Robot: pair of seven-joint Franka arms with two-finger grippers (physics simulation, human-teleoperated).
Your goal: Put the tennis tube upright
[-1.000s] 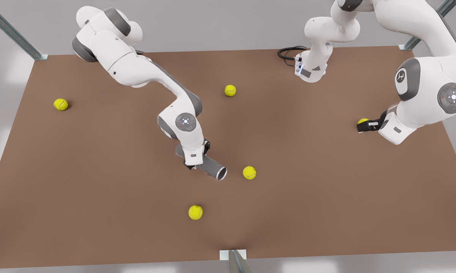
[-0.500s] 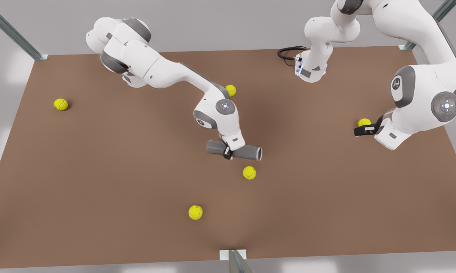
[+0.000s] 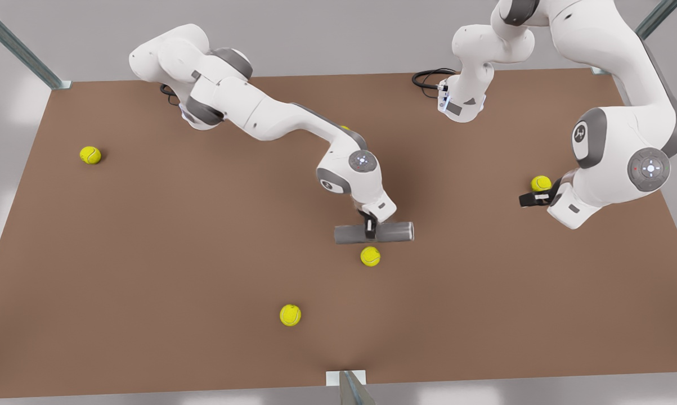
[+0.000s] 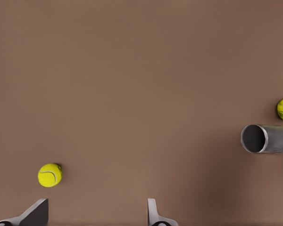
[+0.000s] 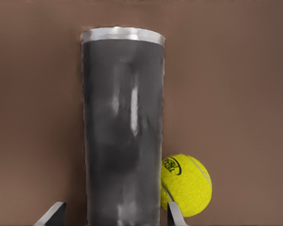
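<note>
The tennis tube (image 3: pixel 397 232) is a grey cylinder lying level near the table's middle, with my right gripper open around its middle. From the right wrist the tube (image 5: pixel 122 136) runs away from the fingers (image 5: pixel 175 214) to its silver rim, with a yellow ball (image 5: pixel 186 184) beside it. My left gripper (image 3: pixel 532 198) hovers open at the front view's right, next to another yellow ball (image 3: pixel 541 183). The left wrist view shows its spread fingertips (image 4: pixel 153 214), that ball (image 4: pixel 50 175), and the tube's hollow end (image 4: pixel 254 138) farther off.
Yellow tennis balls lie on the brown table (image 3: pixel 147 253): one just below the tube (image 3: pixel 370 256), one toward the front edge (image 3: pixel 290 315), one at the far left (image 3: pixel 90 154). A black cable (image 3: pixel 428 79) loops by the base of the left arm at the back.
My right gripper has carried the tube toward the front view's right and turned it from slanted to level. My left gripper has drifted slightly toward the front view's left, beside its ball.
</note>
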